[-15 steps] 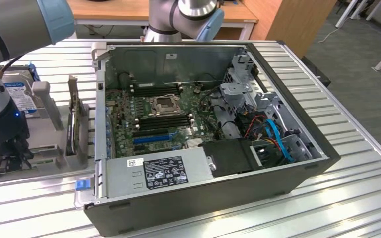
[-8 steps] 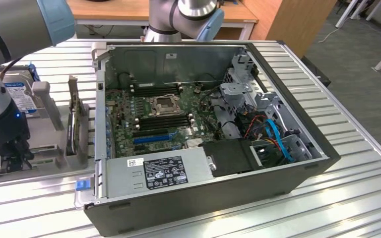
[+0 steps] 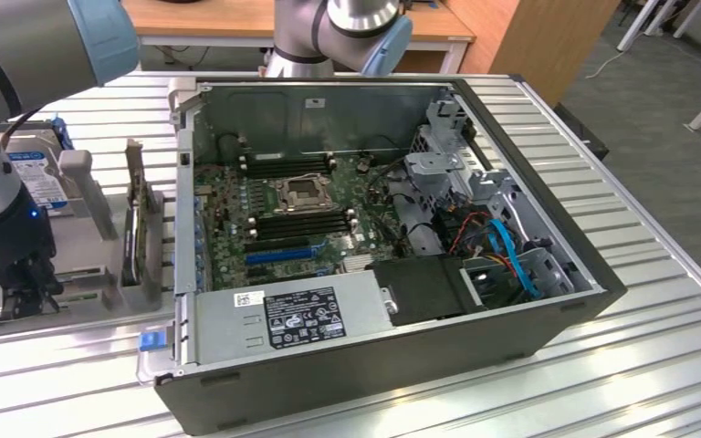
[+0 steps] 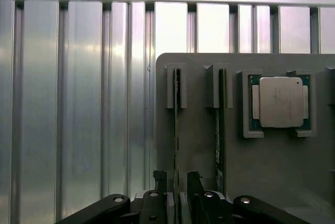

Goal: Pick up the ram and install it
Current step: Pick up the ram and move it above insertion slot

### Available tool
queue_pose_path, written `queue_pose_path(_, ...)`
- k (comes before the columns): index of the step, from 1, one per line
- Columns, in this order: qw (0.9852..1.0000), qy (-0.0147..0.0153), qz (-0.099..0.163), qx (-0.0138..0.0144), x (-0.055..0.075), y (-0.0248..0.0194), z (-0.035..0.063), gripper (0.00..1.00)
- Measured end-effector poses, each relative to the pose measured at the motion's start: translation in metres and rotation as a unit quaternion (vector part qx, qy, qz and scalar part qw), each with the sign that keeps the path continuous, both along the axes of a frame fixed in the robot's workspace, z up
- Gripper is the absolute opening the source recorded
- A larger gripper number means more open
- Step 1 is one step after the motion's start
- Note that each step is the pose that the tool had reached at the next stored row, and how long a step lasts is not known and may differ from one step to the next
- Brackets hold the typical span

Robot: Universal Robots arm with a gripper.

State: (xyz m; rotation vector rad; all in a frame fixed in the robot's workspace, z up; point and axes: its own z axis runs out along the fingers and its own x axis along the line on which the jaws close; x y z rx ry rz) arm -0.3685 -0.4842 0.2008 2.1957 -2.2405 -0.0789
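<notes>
Grey holder [image 4: 201,145] carries two sticks on edge plus one processor [image 4: 281,102]: gripper [image 4: 177,179] open, one finger either side of the ram [image 4: 177,124] with slim gaps, second stick [image 4: 220,130] just beyond one finger, processor further that way, holder edge and bare ribbed surface [image 4: 78,109] wide open beyond the other finger.

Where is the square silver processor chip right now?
In the wrist view, the square silver processor chip lies in a recess of the grey holder plate, beside two thin green boards standing on edge in it.
</notes>
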Motion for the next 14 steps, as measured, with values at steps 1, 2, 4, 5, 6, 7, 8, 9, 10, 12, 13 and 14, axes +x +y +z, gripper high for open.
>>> queue_pose_path(1,1.0000,-0.0001,0.000,0.0000,0.0000,0.0000,-0.0003,0.30)
queue_pose_path(2,1.0000,0.0000,0.000,0.0000,0.0000,0.0000,-0.0005,0.30)
queue_pose_path(4,1.0000,0.0001,0.000,0.0000,0.0000,0.0000,-0.0008,0.30)
queue_pose_path(5,1.0000,0.0001,0.000,-0.0001,0.0000,0.0000,-0.0008,0.30)
queue_pose_path(6,1.0000,0.0001,0.000,-0.0001,0.0000,0.0000,-0.0008,0.30)
queue_pose_path(7,1.0000,0.0001,0.000,-0.0001,0.0000,0.0000,-0.0008,0.30)
queue_pose_path(8,1.0000,0.0000,0.000,0.0000,0.0000,0.0000,-0.0009,0.30)
queue_pose_path(9,1.0000,0.0001,0.000,0.0000,0.0000,0.0000,-0.0009,0.30)
queue_pose_path(10,1.0000,0.0000,0.000,0.0000,0.0000,0.0000,-0.0009,0.30)
queue_pose_path(12,1.0000,0.0000,0.000,0.0000,0.0000,0.0000,-0.0009,0.30)
queue_pose_path(13,1.0000,0.0000,0.000,0.0000,0.0000,0.0000,-0.0009,0.30)
queue_pose_path(14,1.0000,0.0001,0.000,0.0000,0.0000,0.0000,-0.0009,0.30)
